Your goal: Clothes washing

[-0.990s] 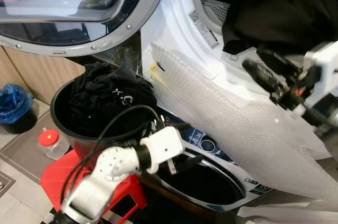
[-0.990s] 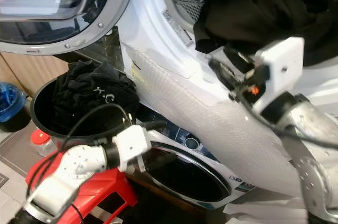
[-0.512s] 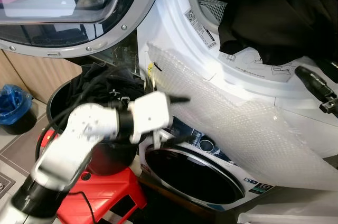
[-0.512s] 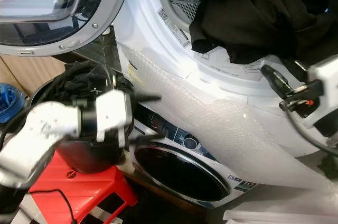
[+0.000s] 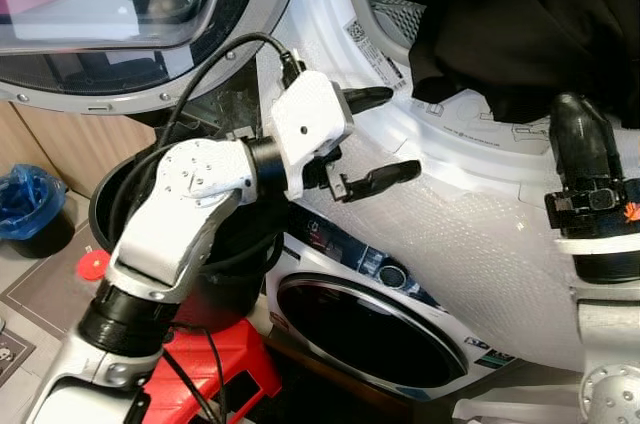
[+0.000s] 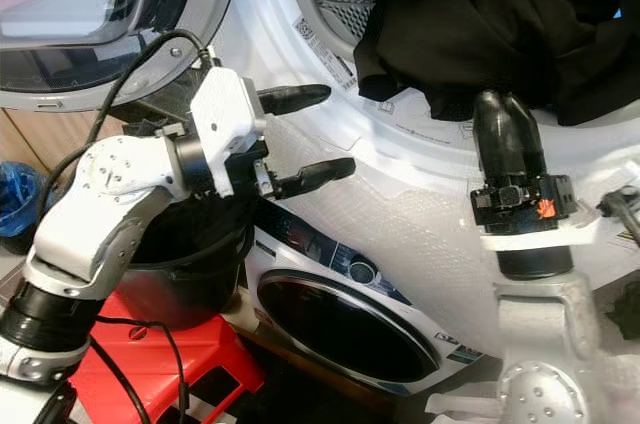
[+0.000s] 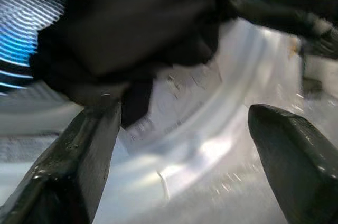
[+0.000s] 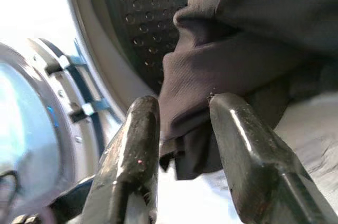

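black clothes [image 6: 480, 24] spill over drum rim, just beyond right hand [image 8: 182, 145], slightly parted; left hand [image 5: 375, 134] spread, near.

Light is bright and even across the white washer [image 5: 470, 244], with soft glare on its rim just below the black clothes [image 6: 500, 14], which read as a dark mass with little detail. The round door [image 5: 120, 24] left of the washer carries pale reflections. The head views are sharp. The left wrist view is smeared by motion blur, its fingers [image 7: 74, 171] fairly sharp; the right wrist view is overexposed beside the drum [image 8: 132, 28].
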Robot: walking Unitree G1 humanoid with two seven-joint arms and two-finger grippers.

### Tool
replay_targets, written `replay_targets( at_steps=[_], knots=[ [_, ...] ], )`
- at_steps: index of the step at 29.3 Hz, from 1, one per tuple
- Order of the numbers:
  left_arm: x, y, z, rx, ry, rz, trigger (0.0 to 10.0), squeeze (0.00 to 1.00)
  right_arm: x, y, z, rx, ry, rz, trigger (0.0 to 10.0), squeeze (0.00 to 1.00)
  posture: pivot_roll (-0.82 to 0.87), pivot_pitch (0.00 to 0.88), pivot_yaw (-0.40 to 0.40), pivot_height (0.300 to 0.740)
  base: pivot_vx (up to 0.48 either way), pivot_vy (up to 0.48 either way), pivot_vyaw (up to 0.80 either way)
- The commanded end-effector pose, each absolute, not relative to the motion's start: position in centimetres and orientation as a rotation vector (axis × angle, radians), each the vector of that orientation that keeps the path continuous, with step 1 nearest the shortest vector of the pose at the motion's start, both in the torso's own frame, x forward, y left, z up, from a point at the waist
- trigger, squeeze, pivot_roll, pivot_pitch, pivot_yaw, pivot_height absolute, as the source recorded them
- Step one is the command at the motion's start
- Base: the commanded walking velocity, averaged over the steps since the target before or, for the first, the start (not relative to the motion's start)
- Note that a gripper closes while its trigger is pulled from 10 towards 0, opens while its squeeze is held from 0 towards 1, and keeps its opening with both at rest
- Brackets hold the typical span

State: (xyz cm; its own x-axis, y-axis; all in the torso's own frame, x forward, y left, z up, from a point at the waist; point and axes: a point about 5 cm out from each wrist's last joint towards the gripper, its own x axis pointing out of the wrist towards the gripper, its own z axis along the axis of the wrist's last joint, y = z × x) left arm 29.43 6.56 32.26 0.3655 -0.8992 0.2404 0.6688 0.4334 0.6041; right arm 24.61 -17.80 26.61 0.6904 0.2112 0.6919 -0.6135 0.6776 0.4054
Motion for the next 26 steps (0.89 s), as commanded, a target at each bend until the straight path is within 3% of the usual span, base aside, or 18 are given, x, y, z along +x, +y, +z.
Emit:
replay_targets(
  at_steps=[1, 12, 26],
  knots=[
    [29.6, 6.5, 33.2, 0.442, -0.644, -0.993, 10.0, 0.00, 23.6, -17.4, 27.1, 0.749, -0.704, 0.549, 10.0, 0.00, 0.13, 0.162, -0.070, 0.740, 0.000, 0.000, 0.00],
    [29.7, 6.2, 33.1, 0.445, -0.675, -0.949, 10.0, 0.00, 24.0, -15.5, 26.7, 0.752, -0.654, 0.656, 10.0, 0.00, 0.13, 0.149, -0.083, 0.740, 0.000, 0.000, 0.00],
    [30.2, 6.5, 32.8, 0.449, -0.672, -0.897, 10.0, 0.00, 24.2, -15.3, 26.9, 0.694, -0.628, 0.670, 10.0, 0.00, 0.14, 0.168, -0.094, 0.740, 0.000, -0.404, 0.00]
  ],
)
